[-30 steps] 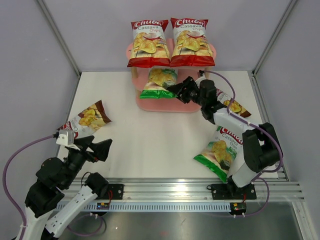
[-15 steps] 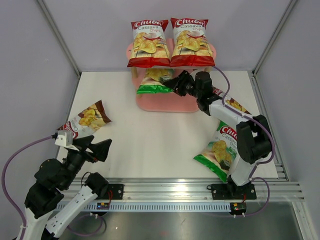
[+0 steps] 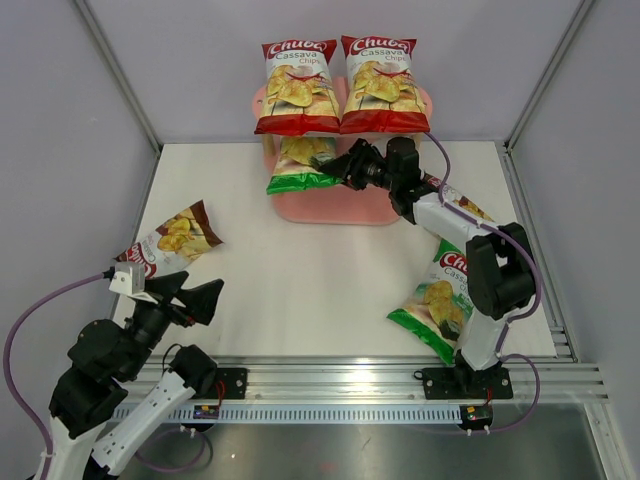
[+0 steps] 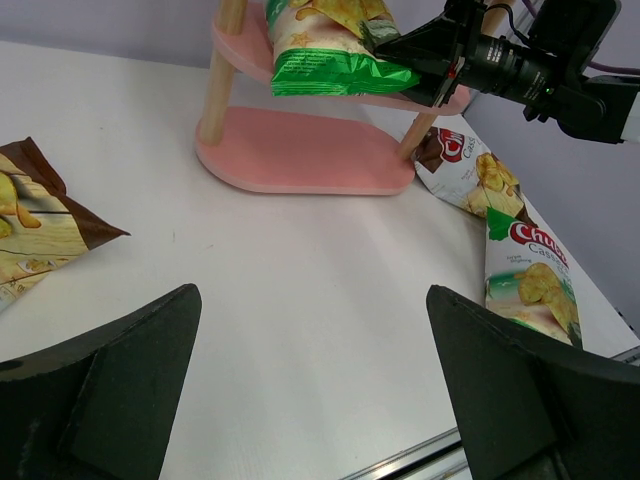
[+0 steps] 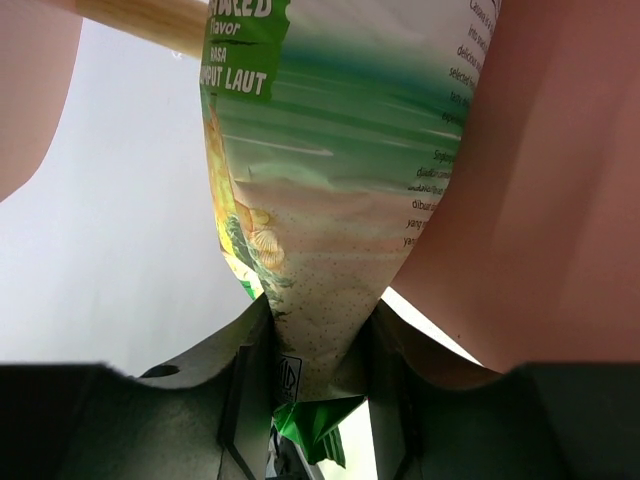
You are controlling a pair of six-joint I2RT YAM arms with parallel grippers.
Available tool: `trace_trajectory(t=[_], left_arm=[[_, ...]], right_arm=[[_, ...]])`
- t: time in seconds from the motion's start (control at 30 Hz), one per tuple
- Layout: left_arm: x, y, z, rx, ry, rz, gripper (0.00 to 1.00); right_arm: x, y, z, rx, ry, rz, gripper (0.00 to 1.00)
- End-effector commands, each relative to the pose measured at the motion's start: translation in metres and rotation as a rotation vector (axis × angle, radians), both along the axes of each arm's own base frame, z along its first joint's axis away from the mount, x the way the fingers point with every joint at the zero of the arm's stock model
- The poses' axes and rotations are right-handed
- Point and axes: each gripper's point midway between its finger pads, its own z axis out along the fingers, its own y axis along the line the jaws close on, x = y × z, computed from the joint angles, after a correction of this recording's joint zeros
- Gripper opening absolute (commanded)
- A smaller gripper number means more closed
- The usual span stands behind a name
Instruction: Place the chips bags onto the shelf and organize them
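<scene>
Two red chips bags (image 3: 298, 85) (image 3: 382, 85) stand side by side on the top tier of the pink shelf (image 3: 340, 210). A green chips bag (image 3: 300, 165) (image 4: 335, 50) lies on the middle tier, and my right gripper (image 3: 340, 168) (image 5: 315, 350) is shut on its near end (image 5: 330, 170). On the table lie a brown bag (image 3: 175, 238) at the left, a second green bag (image 3: 440, 300) at the right, and another brown bag (image 3: 470, 210) partly under the right arm. My left gripper (image 3: 195, 295) (image 4: 315, 380) hangs open over the near left table, holding nothing.
The shelf's wooden posts (image 4: 218, 70) (image 5: 150, 20) stand close to the held bag. Its pink bottom board (image 4: 300, 155) is bare. Grey walls enclose the table on three sides, and a metal rail (image 3: 360, 385) runs along the near edge.
My right gripper has reached farther left and in, sliding the green bag deeper along the middle tier, and its jaws have drawn closer together. The left arm has not moved.
</scene>
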Motion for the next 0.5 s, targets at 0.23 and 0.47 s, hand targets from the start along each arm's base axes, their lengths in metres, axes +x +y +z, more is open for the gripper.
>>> trace_trajectory(t=[0.23, 0.47], left_arm=[[-0.002, -0.004, 0.013, -0.019, -0.058, -0.032, 0.99], [-0.003, -0.004, 0.013, -0.020, -0.060, -0.034, 0.99]], right_arm=[[0.009, 0.009, 0.017, 0.061, -0.032, -0.015, 0.44], [0.013, 0.012, 0.023, 0.091, -0.032, -0.047, 0.46]])
